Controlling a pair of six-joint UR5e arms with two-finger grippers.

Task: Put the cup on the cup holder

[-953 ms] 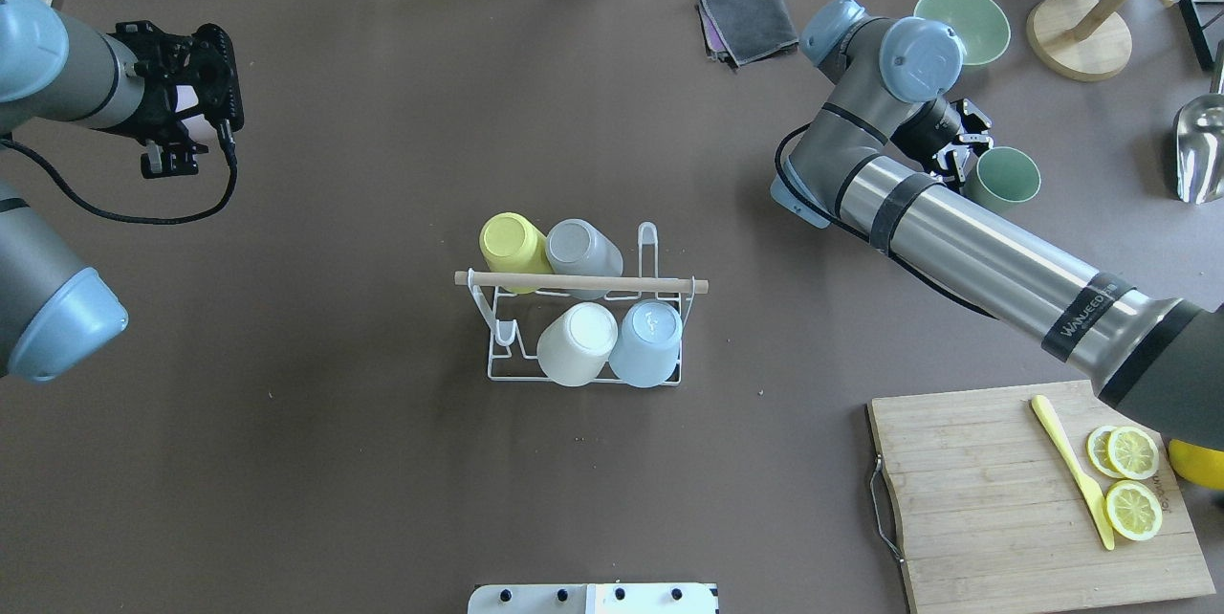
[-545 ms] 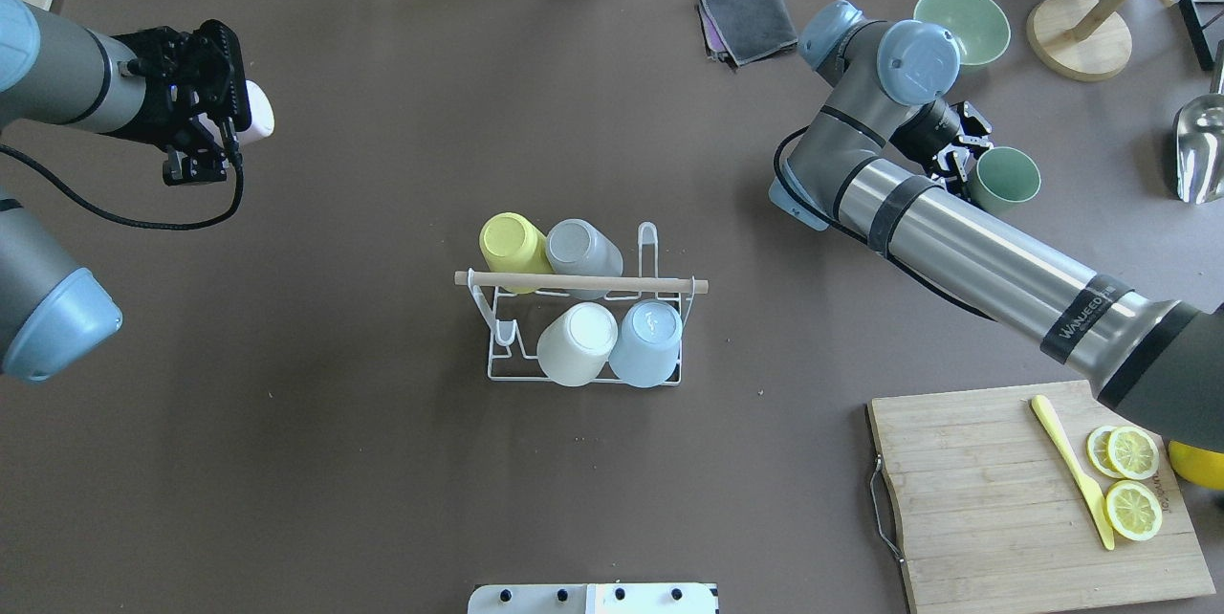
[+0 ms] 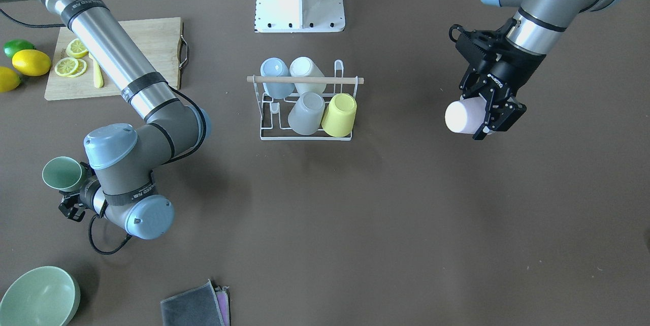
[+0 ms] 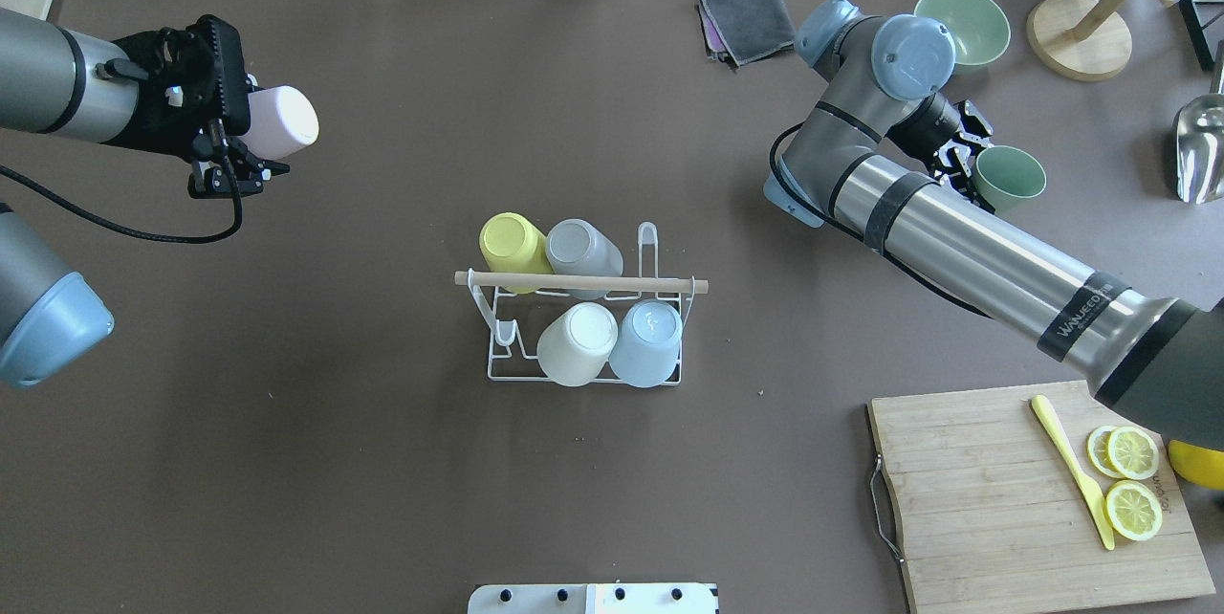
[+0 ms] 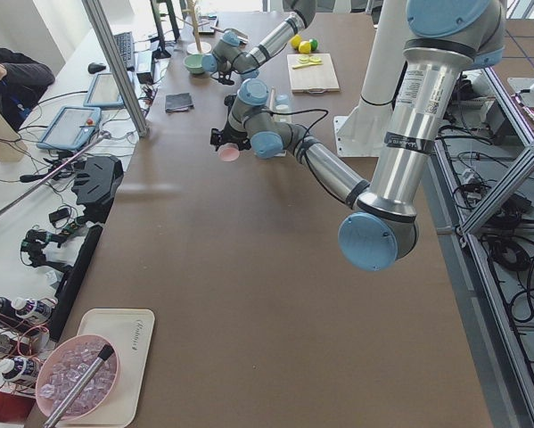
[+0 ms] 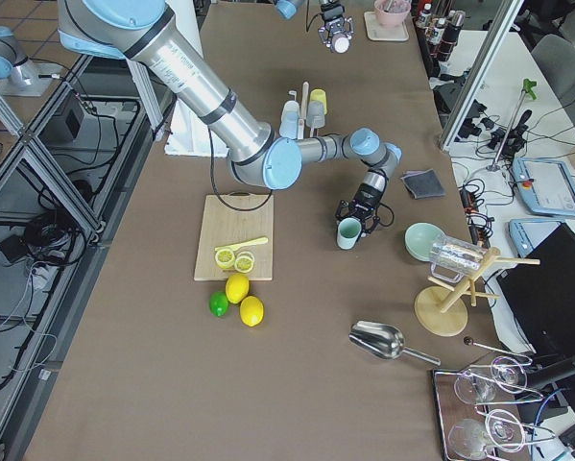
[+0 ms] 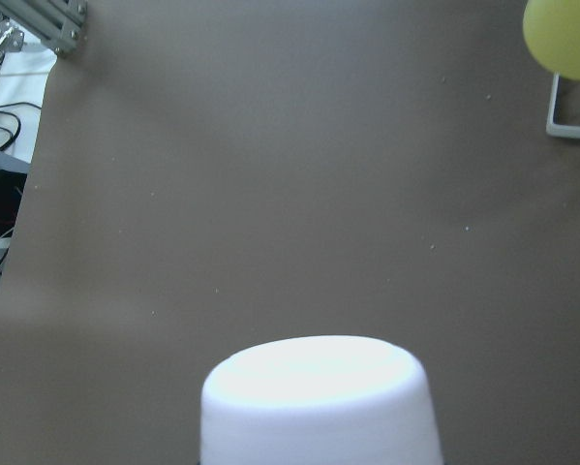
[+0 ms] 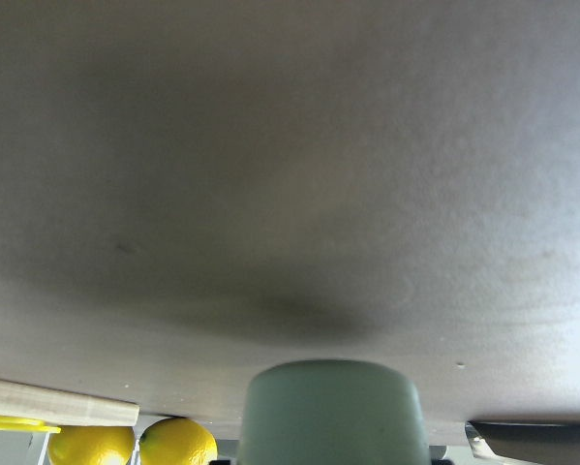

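The cup holder, a white wire rack with a wooden rod, stands mid-table with several cups upended on it: yellow, grey, white and pale blue. My left gripper is shut on a pale pink cup and holds it sideways above the table, left of and beyond the rack. The cup also shows in the front view and the left wrist view. My right gripper is shut on a green cup at the far right, low over the table; its wrist view shows the green cup.
A green bowl, a folded grey cloth, a wooden stand and a metal scoop lie at the far right. A cutting board with lemon slices and a yellow knife is near right. Lemons lie beside it.
My left gripper has moved right toward the rack and turned, so the pink cup now sticks out sideways. My right arm has shifted the green cup only slightly.
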